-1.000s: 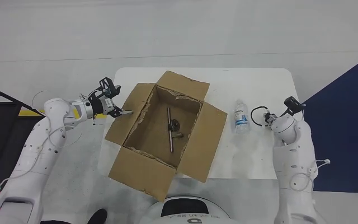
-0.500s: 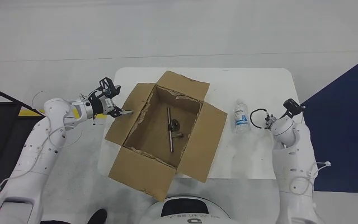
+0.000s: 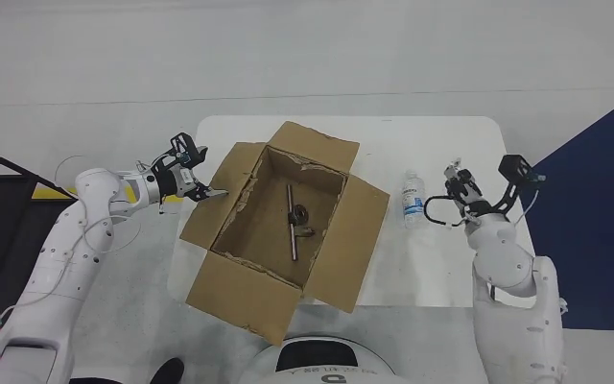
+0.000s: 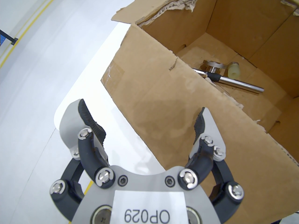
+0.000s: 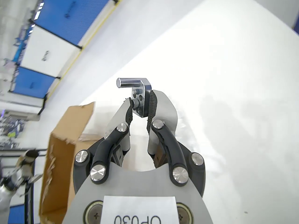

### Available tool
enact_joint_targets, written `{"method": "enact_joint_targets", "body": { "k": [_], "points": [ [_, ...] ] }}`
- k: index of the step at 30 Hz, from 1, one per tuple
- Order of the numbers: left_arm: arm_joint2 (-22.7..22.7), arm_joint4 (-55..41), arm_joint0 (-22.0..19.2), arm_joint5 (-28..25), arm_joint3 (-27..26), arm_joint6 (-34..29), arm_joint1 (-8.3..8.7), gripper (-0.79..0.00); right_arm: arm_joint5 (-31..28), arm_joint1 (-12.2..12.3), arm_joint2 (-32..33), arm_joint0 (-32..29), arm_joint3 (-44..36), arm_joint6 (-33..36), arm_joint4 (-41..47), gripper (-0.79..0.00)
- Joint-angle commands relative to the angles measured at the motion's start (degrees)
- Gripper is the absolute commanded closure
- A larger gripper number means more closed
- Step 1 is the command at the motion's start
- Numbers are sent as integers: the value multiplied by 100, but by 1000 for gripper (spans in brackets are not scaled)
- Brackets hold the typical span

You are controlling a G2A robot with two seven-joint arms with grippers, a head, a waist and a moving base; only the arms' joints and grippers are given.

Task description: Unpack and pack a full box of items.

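Note:
An open cardboard box (image 3: 251, 217) stands mid-table with its flaps spread. On its floor lie a metal rod (image 3: 291, 223) and a round metal disc (image 4: 212, 65), with a small white plastic piece (image 4: 233, 69) next to it. My left gripper (image 4: 141, 106) is open just outside the box's left flap (image 4: 163, 117), with nothing between its fingers. My right gripper (image 5: 140, 108) is shut on a small metal bracket (image 5: 136, 92), held above the table to the right of the box, near a clear plastic bottle (image 3: 413, 199).
The bottle lies on the white table (image 3: 441, 144) between the box's right flap and my right arm. A black cable loop (image 3: 435, 205) hangs by the right wrist. The table's right and far parts are bare, and blue panels (image 5: 70, 5) stand beyond the table.
My right arm has swung and turned at the wrist, bringing its gripper with the bracket a little toward the far side. The left arm and the box have not moved.

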Motion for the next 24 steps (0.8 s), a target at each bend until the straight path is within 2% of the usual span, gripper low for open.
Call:
{"method": "enact_joint_targets", "body": {
  "k": [1, 13, 16, 19, 24],
  "points": [
    [0, 0, 0, 0, 0, 0, 0, -785, -293, 1, -141, -94, -58, 63, 166, 0],
    [0, 0, 0, 0, 0, 0, 0, -785, -364, 11, -177, -108, -136, -7, -13, 0],
    [0, 0, 0, 0, 0, 0, 0, -785, -579, 62, -640, -211, -821, 169, -1280, 0],
    [0, 0, 0, 0, 0, 0, 0, -785, -849, 88, -1261, -134, -1343, 521, -2010, 0],
    [0, 0, 0, 0, 0, 0, 0, -785, -1532, 122, -2649, 617, -1284, 1876, -3404, 0]
  ]
}}
